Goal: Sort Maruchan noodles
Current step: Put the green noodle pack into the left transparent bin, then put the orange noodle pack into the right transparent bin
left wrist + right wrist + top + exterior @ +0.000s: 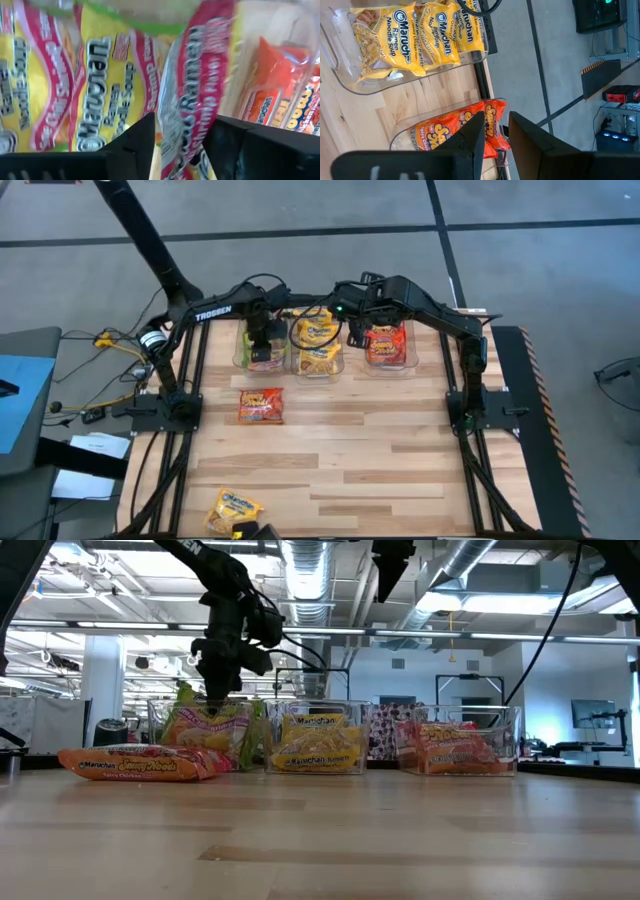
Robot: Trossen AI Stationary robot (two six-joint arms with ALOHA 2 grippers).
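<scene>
Release step: left gripper [262, 345], at 11 o'clock over the left bin [243, 360], jaws parted around pink packet [192, 100]. Next: lift clear.

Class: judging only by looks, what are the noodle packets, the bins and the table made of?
Noodle packets: thin glossy plastic film, seemingly; they crinkle and shine. Bins: clear rigid plastic, probably; the packets show through the walls. Table: wood, with pale planks showing grain and joints.
</scene>
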